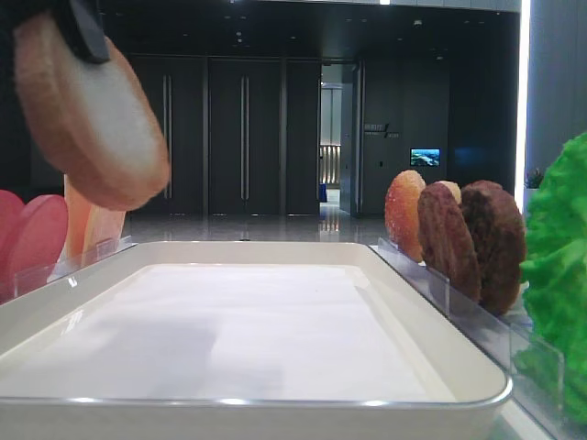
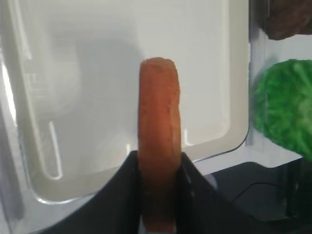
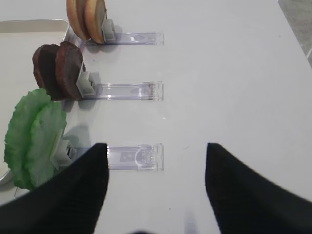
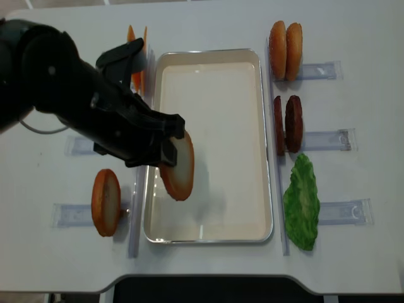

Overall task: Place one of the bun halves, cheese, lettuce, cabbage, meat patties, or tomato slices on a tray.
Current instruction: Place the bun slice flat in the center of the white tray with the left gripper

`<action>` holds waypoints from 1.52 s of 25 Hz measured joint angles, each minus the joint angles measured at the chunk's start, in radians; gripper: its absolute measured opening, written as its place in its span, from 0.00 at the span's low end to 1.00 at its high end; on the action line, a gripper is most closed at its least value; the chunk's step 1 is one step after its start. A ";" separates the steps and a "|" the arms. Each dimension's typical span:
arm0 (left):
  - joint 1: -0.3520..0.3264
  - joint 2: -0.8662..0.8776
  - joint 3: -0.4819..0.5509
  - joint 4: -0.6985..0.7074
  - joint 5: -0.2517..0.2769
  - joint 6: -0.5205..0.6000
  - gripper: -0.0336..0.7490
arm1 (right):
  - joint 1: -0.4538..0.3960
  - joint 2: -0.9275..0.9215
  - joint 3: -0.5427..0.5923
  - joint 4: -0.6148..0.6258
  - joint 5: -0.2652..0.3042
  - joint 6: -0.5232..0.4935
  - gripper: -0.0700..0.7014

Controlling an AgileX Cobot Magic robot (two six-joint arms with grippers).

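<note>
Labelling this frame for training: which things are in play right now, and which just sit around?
In play: bun half gripped by the left gripper; empty tray beneath it.

Idle: meat patties, lettuce, bun pair, bun on the left holder, cheese, right gripper open.

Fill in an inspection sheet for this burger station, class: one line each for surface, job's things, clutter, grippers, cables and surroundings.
Surface: white table, clear rack strips either side of the tray.
Job's things: tray bare inside; bun half held on edge above its left part; another bun racked left; cheese upper left; patties, lettuce and two buns racked right; tomato slices at the low view's left edge.
Clutter: nothing seen.
Grippers: left gripper shut on the bun half; right gripper open over bare table beside the lettuce rack.
Cables: one under the left arm.
Surroundings: dark hall with tall doors and a lit screen.
</note>
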 joint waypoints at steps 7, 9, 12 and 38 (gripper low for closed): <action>0.041 0.043 0.126 -0.305 -0.212 0.296 0.22 | 0.000 0.000 0.000 0.000 0.000 0.000 0.63; 0.042 0.080 0.140 -0.369 -0.258 0.375 0.22 | 0.000 0.000 0.000 0.000 0.000 0.000 0.63; 0.043 0.143 0.144 -0.432 -0.298 0.451 0.22 | 0.000 0.000 0.000 0.000 0.000 0.000 0.63; 0.043 0.307 0.144 -0.718 -0.378 0.714 0.22 | 0.000 -0.001 0.000 0.000 0.000 0.000 0.63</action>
